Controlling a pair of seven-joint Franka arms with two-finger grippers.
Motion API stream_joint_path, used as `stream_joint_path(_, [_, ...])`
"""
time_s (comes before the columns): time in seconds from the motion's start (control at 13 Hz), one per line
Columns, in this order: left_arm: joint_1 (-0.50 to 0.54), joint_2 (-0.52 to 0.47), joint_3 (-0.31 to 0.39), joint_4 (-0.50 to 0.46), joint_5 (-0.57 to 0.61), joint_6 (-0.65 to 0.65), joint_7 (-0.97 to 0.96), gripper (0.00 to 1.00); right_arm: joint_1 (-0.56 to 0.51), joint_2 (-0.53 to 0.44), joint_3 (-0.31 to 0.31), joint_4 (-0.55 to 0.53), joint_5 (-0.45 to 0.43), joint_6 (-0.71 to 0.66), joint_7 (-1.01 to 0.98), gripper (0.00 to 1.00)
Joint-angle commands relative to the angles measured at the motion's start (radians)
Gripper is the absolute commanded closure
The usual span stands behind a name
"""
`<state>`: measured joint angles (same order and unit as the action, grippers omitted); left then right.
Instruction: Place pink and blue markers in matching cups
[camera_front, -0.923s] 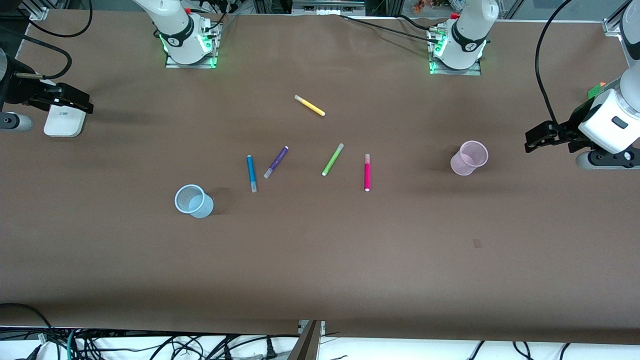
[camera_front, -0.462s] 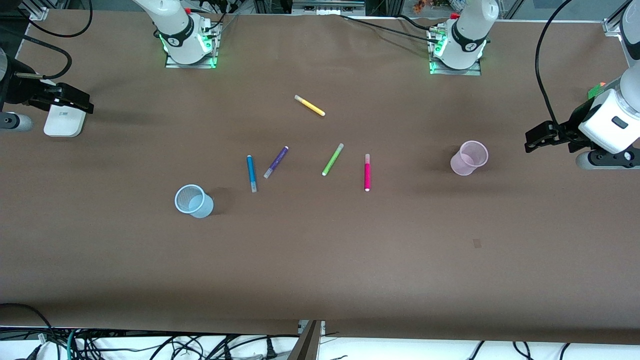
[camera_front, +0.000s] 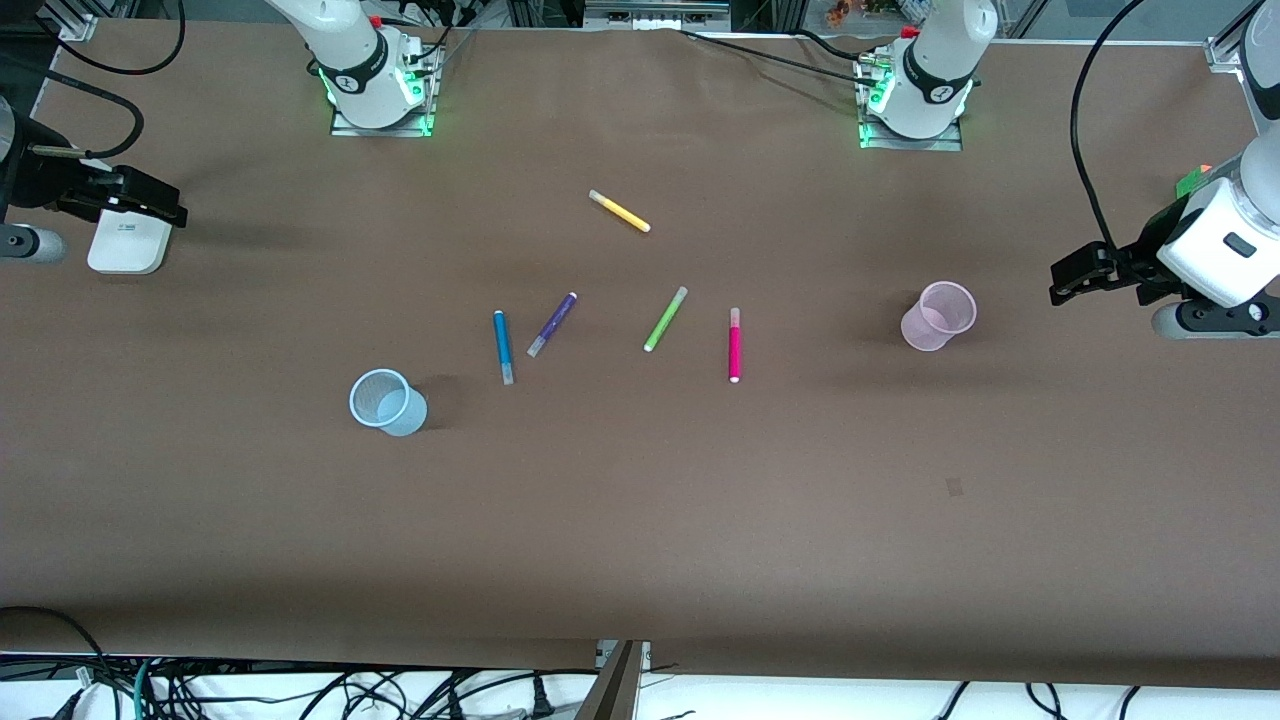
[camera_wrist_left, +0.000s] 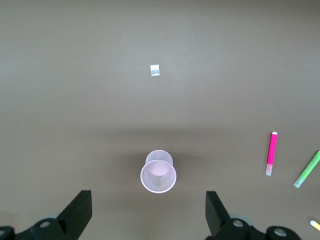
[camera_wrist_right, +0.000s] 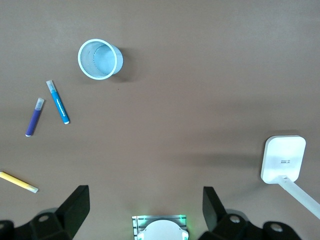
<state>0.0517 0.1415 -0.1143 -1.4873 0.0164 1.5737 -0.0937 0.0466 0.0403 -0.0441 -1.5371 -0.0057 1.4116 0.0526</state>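
The pink marker (camera_front: 734, 345) and the blue marker (camera_front: 502, 347) lie flat at mid-table. The pale pink cup (camera_front: 938, 316) stands upright toward the left arm's end. The pale blue cup (camera_front: 387, 402) stands upright toward the right arm's end, nearer the front camera than the blue marker. My left gripper (camera_front: 1075, 275) hovers open and empty at its end of the table; its wrist view shows the pink cup (camera_wrist_left: 158, 175) and pink marker (camera_wrist_left: 271, 153). My right gripper (camera_front: 165, 205) hovers open and empty at its end; its wrist view shows the blue cup (camera_wrist_right: 99, 59) and blue marker (camera_wrist_right: 57, 101).
A purple marker (camera_front: 552, 324) and a lime-green marker (camera_front: 665, 319) lie between the two task markers. A yellow marker (camera_front: 619, 211) lies farther from the front camera. A white box (camera_front: 127, 240) sits beside the right gripper. A small tape patch (camera_front: 954, 487) marks the table.
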Motion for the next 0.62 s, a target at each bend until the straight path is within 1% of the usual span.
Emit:
stream_joint_path(0.0, [0.002,0.000,0.008,0.002,-0.018,0.003,0.008,0.00,-0.008,0.000,0.006,0.008,0.013,0.001,-0.004,0.00])
stream_joint_path(0.54, [0.000,0.006,0.008,0.006,-0.010,0.003,0.009,0.00,-0.008,0.021,0.006,0.028,0.013,0.001,-0.007,0.00])
